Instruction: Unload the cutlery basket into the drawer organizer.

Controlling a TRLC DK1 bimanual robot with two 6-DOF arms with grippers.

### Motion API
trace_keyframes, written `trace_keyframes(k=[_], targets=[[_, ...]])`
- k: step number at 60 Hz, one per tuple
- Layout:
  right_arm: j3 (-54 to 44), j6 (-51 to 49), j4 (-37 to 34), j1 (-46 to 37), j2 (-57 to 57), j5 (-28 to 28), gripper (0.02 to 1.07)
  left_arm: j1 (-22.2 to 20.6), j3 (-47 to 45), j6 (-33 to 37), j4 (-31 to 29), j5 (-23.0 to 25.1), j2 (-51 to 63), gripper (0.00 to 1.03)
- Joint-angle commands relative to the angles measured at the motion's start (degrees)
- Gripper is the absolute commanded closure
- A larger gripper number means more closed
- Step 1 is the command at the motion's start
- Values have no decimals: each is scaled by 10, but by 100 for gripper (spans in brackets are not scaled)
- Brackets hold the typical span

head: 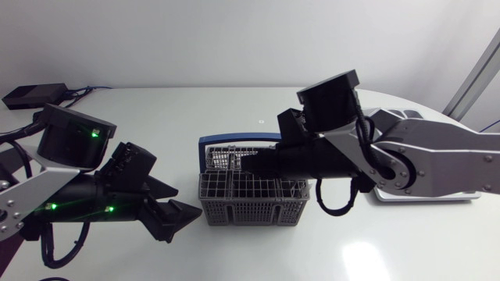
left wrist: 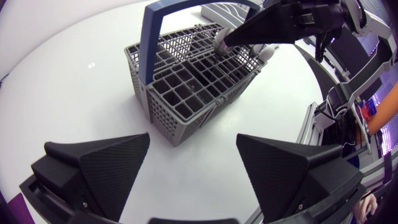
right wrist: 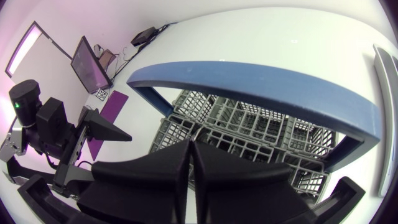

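A grey cutlery basket [head: 254,204] [left wrist: 186,93] [right wrist: 249,124] with a blue arched handle [head: 238,140] [right wrist: 261,81] stands mid-table. My right gripper [head: 234,166] [left wrist: 225,43] [right wrist: 191,144] is shut, its tip down at the basket's far compartments under the handle. In the left wrist view a small silvery bit shows at that tip; whether it is held I cannot tell. My left gripper [head: 181,203] [left wrist: 193,140] hangs open just left of the basket, nothing between its fingers. A flat white tray [head: 426,195] [right wrist: 387,74], apparently the organizer, lies at the right, partly under my right arm.
Bare white table surrounds the basket in front and at the left. A small black box with cables [head: 35,95] sits at the far left corner.
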Motion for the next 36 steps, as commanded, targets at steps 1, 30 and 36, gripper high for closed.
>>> trace_keyframes(k=[1,30,36], targets=[[-18,20,-6,-12,-7,-16,101,-4,-12,2,5,4,0,6],[-28,45,-1,-47,-7,-98,101,-16,-11,-9,4,-2,0,6],[-28,45,0,-47,-10,-99,101,-19,-11,-10,4,-4,0,6]])
